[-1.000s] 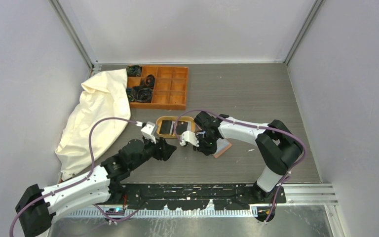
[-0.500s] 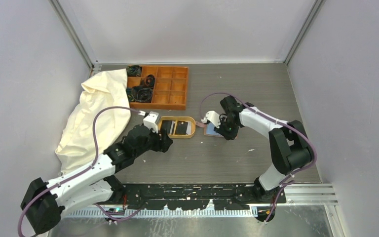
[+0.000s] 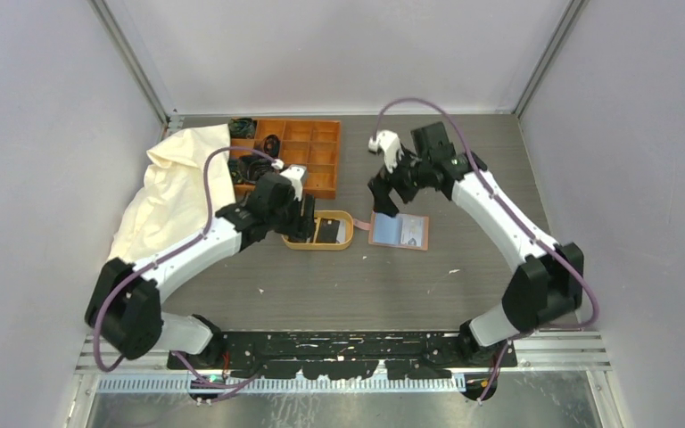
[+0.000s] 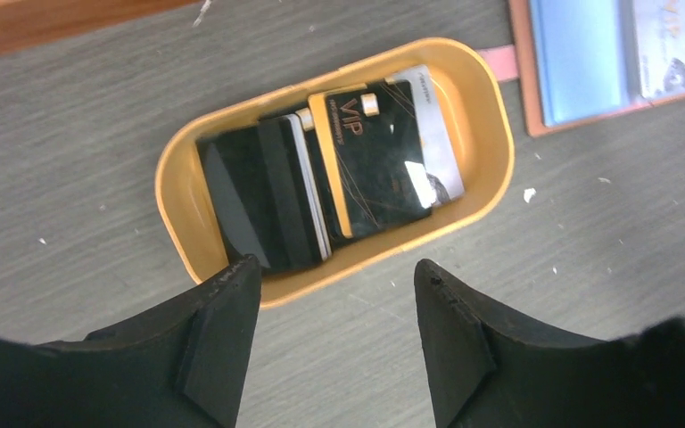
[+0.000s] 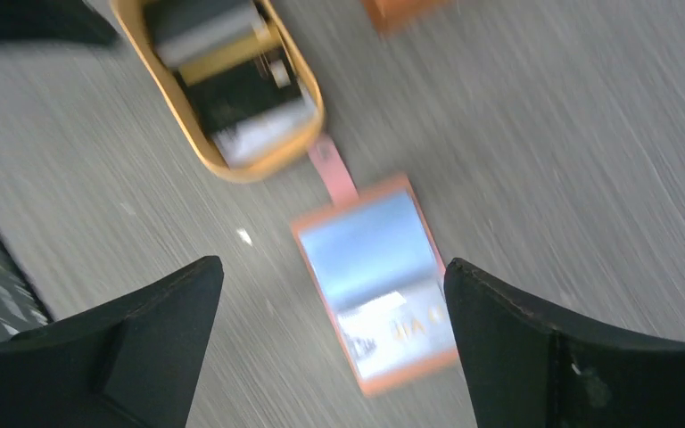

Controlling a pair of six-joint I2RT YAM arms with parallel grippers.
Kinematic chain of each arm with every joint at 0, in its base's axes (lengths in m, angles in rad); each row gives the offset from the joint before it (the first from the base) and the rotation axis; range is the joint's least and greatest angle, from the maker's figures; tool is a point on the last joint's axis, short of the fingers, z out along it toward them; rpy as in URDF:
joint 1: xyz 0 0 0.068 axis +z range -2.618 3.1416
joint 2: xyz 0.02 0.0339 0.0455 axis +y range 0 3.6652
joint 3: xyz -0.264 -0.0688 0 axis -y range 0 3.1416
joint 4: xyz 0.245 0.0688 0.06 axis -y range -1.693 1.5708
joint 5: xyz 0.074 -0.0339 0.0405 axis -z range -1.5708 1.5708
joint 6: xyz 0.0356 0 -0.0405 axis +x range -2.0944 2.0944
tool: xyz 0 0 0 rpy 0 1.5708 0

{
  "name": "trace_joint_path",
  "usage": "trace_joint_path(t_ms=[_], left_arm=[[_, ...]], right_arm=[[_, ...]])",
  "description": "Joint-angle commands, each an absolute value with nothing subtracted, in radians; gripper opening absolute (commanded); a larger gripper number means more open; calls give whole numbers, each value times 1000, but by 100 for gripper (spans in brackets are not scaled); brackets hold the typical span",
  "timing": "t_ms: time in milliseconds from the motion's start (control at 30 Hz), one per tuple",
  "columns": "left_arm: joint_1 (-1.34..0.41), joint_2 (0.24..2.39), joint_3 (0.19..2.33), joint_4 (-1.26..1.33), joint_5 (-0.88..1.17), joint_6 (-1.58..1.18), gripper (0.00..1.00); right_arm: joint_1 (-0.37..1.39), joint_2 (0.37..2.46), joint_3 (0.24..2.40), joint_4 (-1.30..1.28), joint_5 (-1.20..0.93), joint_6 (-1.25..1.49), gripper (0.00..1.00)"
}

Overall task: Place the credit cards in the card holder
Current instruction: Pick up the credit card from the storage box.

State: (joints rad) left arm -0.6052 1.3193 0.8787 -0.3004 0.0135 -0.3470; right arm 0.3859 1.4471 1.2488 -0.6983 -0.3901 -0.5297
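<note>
one card holder (image 3: pixel 400 231), one tray (image 4: pixel 171 192) holding cards (image 4: pixel 370 156)

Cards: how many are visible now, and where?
5: in the tray, two black cards, a VIP card and a white card overlap; one pale card sits in the holder. Others may hide underneath.

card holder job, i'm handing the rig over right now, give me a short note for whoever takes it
Left gripper: open, empty, hovering over the near rim of the tray.
Right gripper: open, empty, raised above the holder.
The holder lies open flat on the table, just right of the tray.
Done: one pale card looks slotted in the holder.
To do: several cards, mostly black, lie stacked in the tray; each has to go into the holder.
</note>
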Motion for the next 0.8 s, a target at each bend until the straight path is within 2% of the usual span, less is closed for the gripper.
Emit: trace_joint_path(t_ms=[0,133,333,500,700,733,767], left_arm=[[-593,1439,1036,-439,-40,-313,62],[-622,1548,1116,-511,-158,-357,59],[-741,1718,1227,-572,-430,-370,61],[-746,1865,1341,-664,-523,-356,61],[-746,1927,1375,-678,-543,-329,61],[-746,1928,1378,-682,-550,-325,59],[-745,1925,1376,-681,-551,-311,51]], right_arm=[[377,1647,1440,-797,-784,-278,99],[357,1644,1338,-702,-768,-241,99],[279,1614,1306,-674,-805,-209,99],[254,1614,1295,-667,-834,-196,100],[248,1615,1293,-666,-843,-196,99],[248,1616,1293,-667,-846,-196,99],[246,1618,1293,-667,-849,-196,99]])
